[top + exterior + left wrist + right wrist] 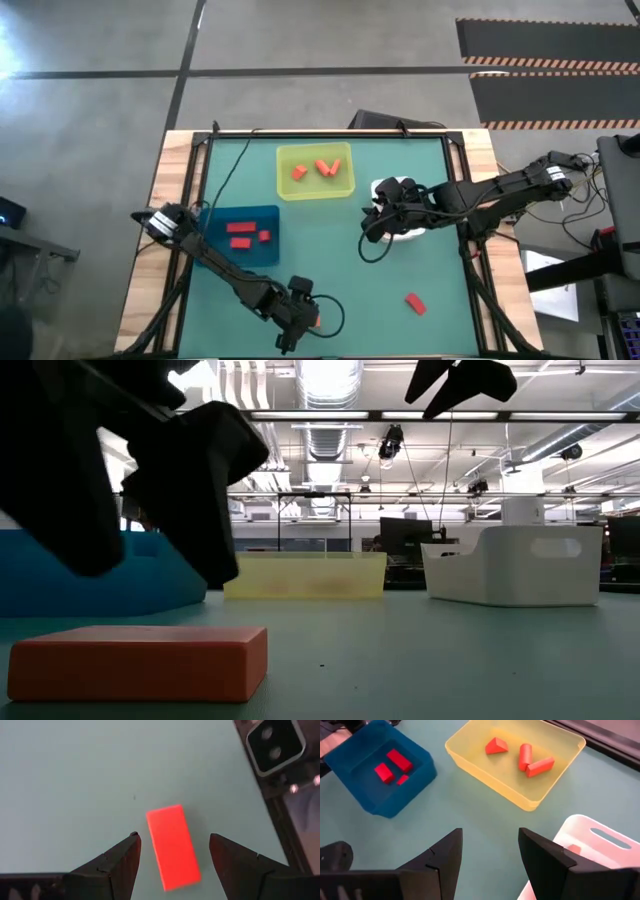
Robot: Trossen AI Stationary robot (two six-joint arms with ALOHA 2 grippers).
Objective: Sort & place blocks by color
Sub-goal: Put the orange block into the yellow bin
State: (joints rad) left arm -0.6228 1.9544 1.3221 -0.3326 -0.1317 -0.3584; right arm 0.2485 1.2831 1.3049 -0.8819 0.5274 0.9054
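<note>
Nearest the low camera, an orange-red block [138, 661] lies flat on the green tabletop [450, 660], with the left tool [150, 480] hanging dark just above it; behind stand the blue tray [60, 575], the yellow tray [305, 576] and the white tray [515, 565]. From the high view, the left tool [297, 315] sits at the tabletop's 6 o'clock edge over that block [316, 320], while the right tool [385, 212] hovers at about 3 o'clock of centre, over the white tray [382, 187]. Three red blocks [243, 233] rest inside the blue tray [270, 215] at 9 o'clock, three orange blocks [322, 168] lie in the yellow tray [285, 185] at 12 o'clock, and a lone red block [415, 303] lies on the bare tabletop at 5 o'clock. Through the left wrist view, the left tool [172, 852] is spread, its fingers [122, 860] either side of the block [173, 845] without touching it. Through the right wrist view, the right tool [490, 852] is spread and pinches nothing; a pale pinkish block [574, 849] shows inside the white tray [605, 837].
</note>
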